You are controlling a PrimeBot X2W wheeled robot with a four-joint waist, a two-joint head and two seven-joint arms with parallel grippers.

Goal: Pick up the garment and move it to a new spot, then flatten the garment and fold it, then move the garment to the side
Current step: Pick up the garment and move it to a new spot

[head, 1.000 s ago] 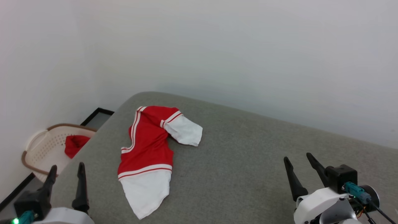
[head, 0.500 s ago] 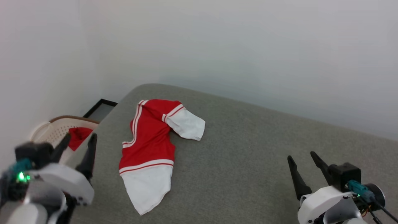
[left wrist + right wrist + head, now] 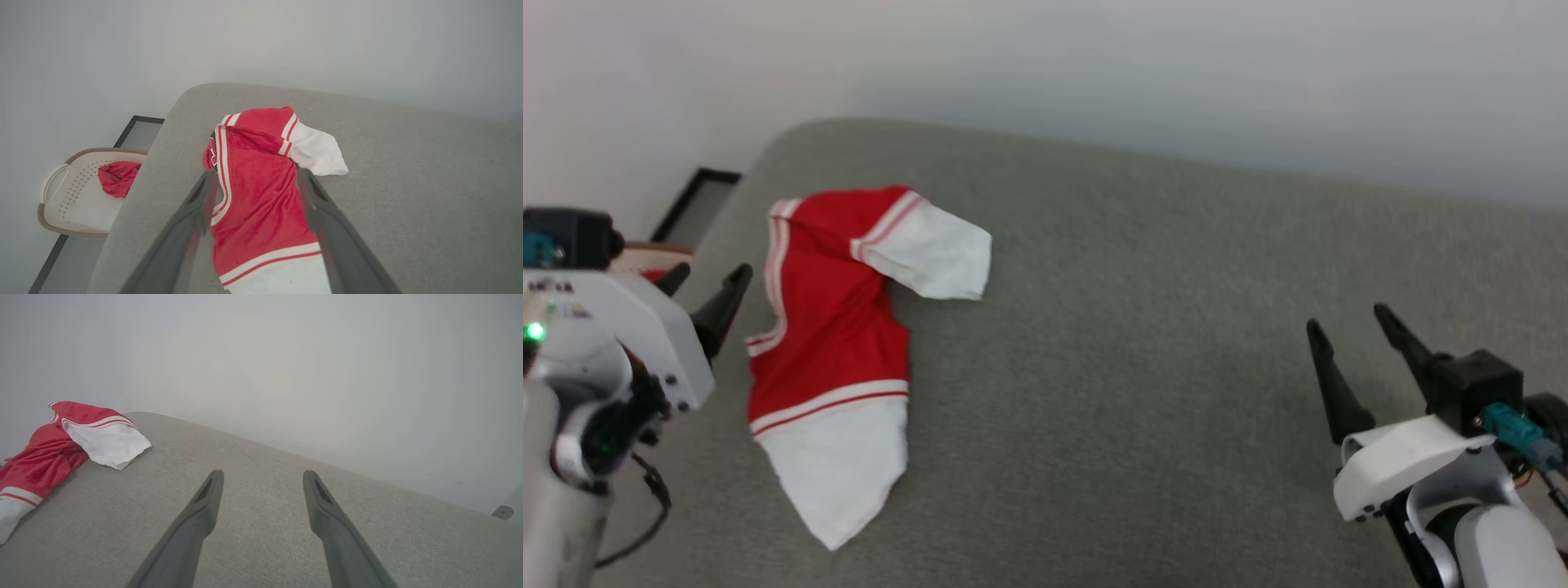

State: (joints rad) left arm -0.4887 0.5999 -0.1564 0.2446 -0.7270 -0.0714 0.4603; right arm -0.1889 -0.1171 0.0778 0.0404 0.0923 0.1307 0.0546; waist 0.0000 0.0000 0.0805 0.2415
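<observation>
Two pincers stood open above a grey padded surface (image 3: 1135, 367) set against a pale wall (image 3: 1094, 65). The garment (image 3: 829, 327), a red shirt with white sleeves and striped trim, lay rumpled near the surface's far left corner, one white sleeve pointing toward the robot and the other flopped out to the right at the far end. The left pincer (image 3: 712, 273) hung just left of the shirt with its fingers spread. In the left wrist view those fingers framed the red cloth, gripping nothing. The right pincer (image 3: 1347, 317) was well apart on the right over bare grey fabric, holding nothing. Past the left edge, a pale perforated basket (image 3: 53, 192) held a red cloth (image 3: 118, 177).
</observation>
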